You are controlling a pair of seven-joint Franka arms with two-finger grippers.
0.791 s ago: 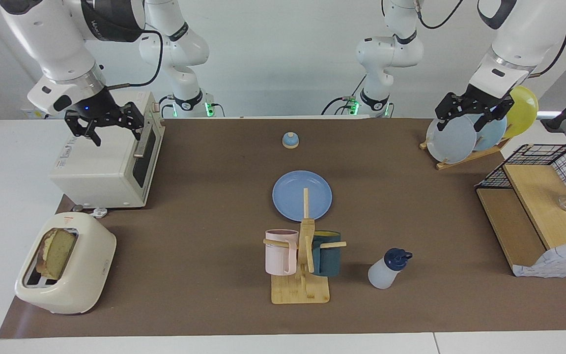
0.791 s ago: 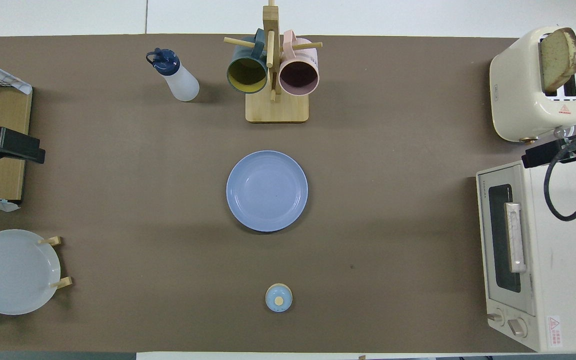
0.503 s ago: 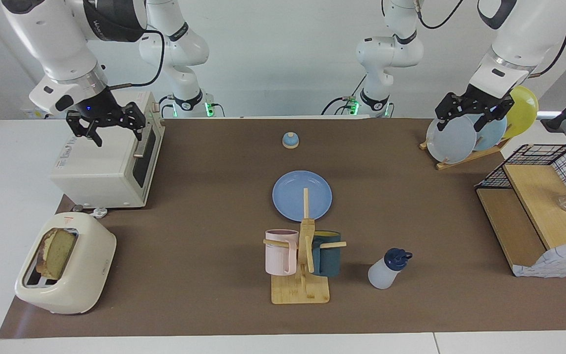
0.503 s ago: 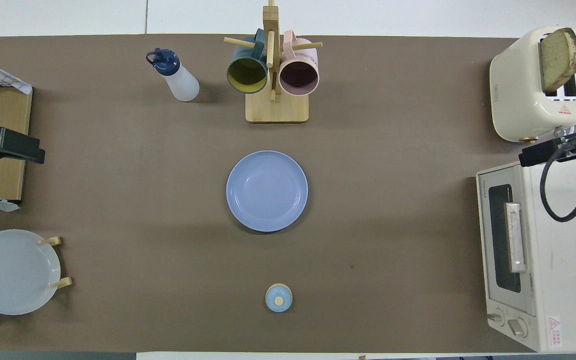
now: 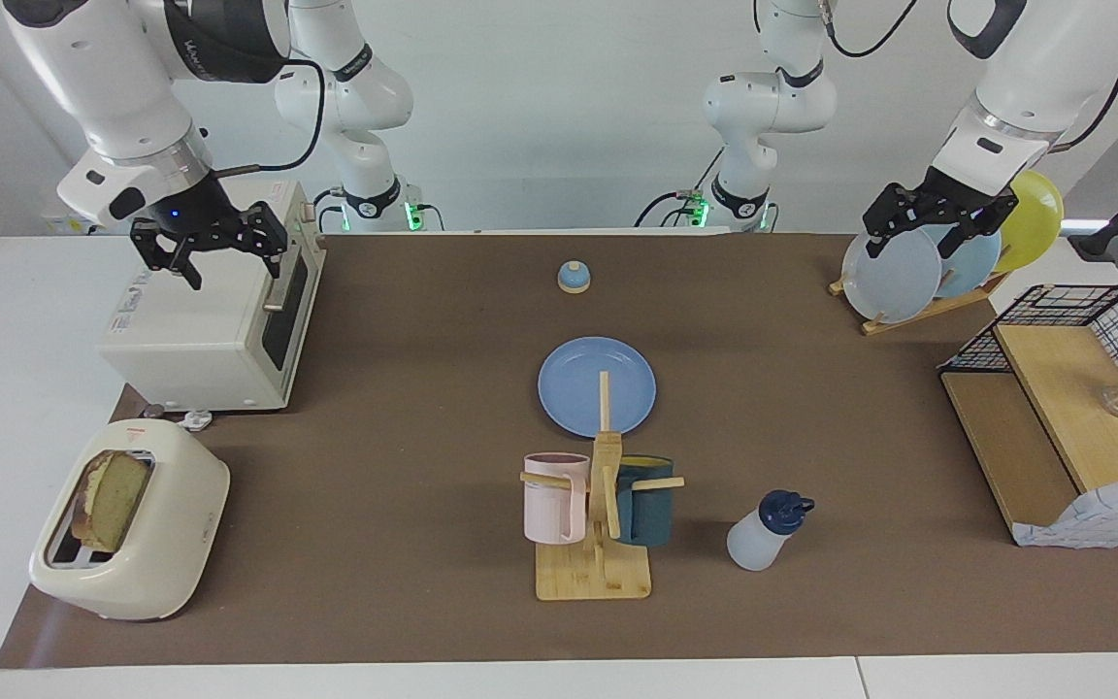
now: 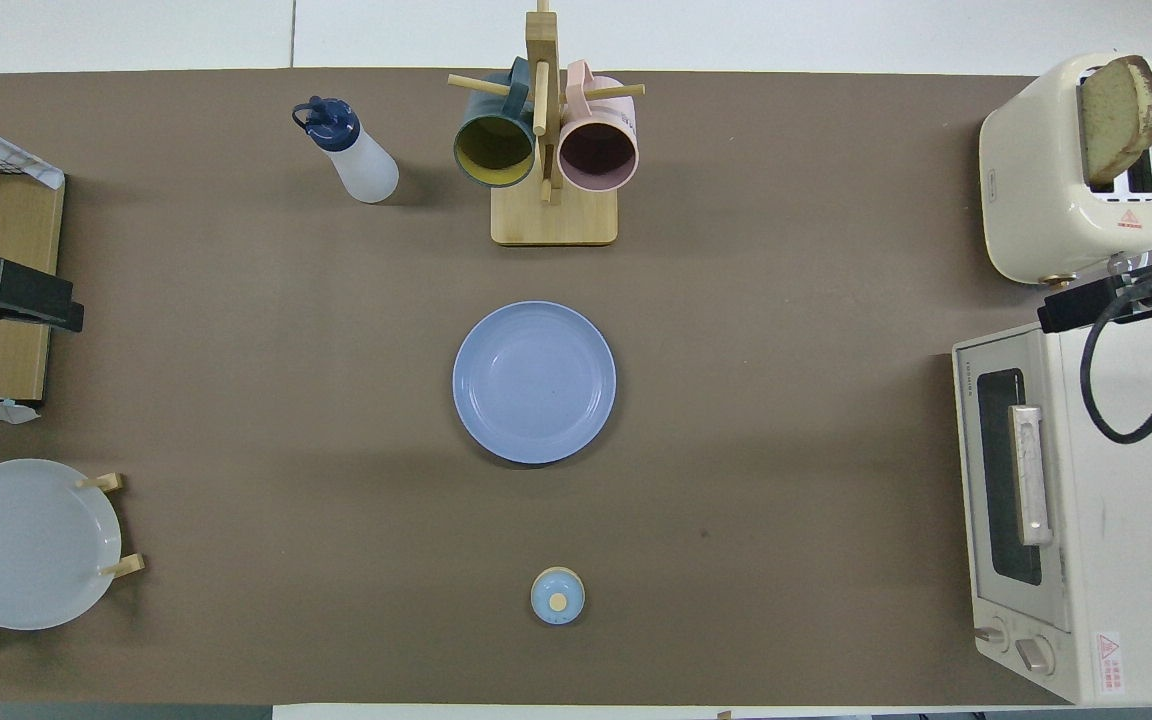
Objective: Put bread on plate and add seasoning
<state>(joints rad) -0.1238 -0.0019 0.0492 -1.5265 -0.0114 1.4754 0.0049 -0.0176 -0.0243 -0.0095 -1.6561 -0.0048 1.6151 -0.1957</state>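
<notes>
The bread [image 5: 113,500] stands upright in a slot of the cream toaster at the right arm's end of the table; it also shows in the overhead view [image 6: 1116,118]. The blue plate [image 5: 596,386] lies flat and bare mid-table [image 6: 534,382]. The seasoning bottle [image 5: 761,534] with its navy cap stands beside the mug tree, farther from the robots than the plate [image 6: 351,152]. My right gripper [image 5: 214,264] hangs open and empty over the toaster oven [image 6: 1086,300]. My left gripper [image 5: 923,243] hangs open and empty near the wire-and-wood shelf [image 6: 26,300].
The cream toaster [image 5: 147,558] stands beside the white toaster oven [image 5: 200,340]. A wooden mug tree [image 5: 598,573] holds a pink and a teal mug. A small blue bell [image 5: 574,278] sits near the robots. A plate rack [image 5: 918,291] and a wire-and-wood shelf [image 5: 1054,388] stand at the left arm's end.
Both grippers have shifted only slightly in the air. Nothing on the table has moved.
</notes>
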